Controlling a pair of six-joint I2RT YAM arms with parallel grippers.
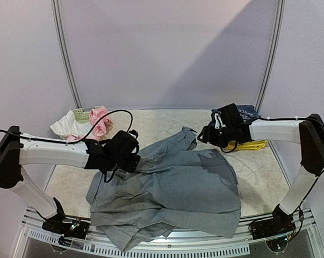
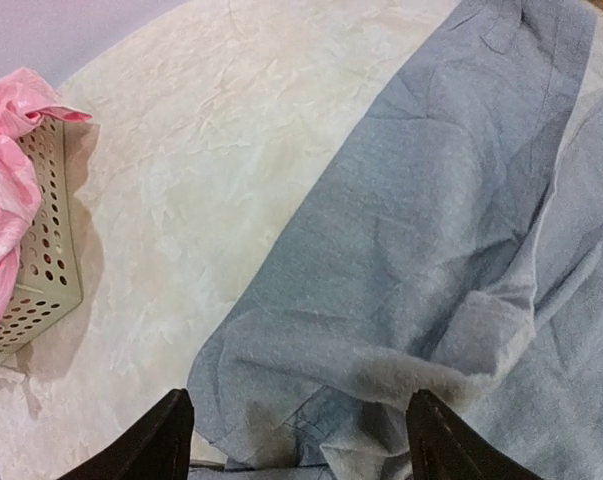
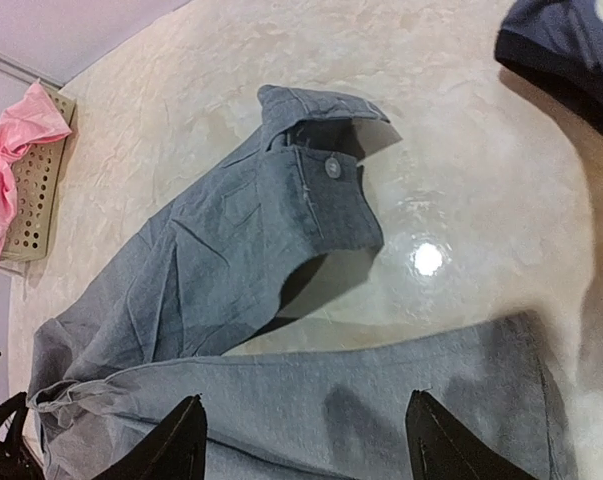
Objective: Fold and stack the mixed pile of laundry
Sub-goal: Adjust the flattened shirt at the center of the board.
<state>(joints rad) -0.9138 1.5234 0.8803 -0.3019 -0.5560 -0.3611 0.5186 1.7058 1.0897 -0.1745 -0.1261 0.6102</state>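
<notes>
Shirt (image 1: pixel 172 188), grey, lying spread and crumpled. At its left edge, left gripper (image 2: pixel 301 445), jaws wide, empty. Over its far right corner, right gripper (image 3: pixel 306 445), equally wide. Beyond its left, pink garment (image 1: pixel 100 121) on lattice basket (image 1: pixel 80 114); beyond its right, navy tee (image 1: pixel 252 111).

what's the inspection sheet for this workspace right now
surface: pale marbled tabletop, mostly covered near the arms
job's things: grey shirt spread mid-table; pink piece and white piece far left; navy garment and yellow piece far right
clutter: lattice basket, pink piece draped over it
grippers: left tool open over the shirt's edge; right tool open, facing the shirt
cables: black cable looping above the left arm
surroundings: plain pale walls; nothing else seen
</notes>
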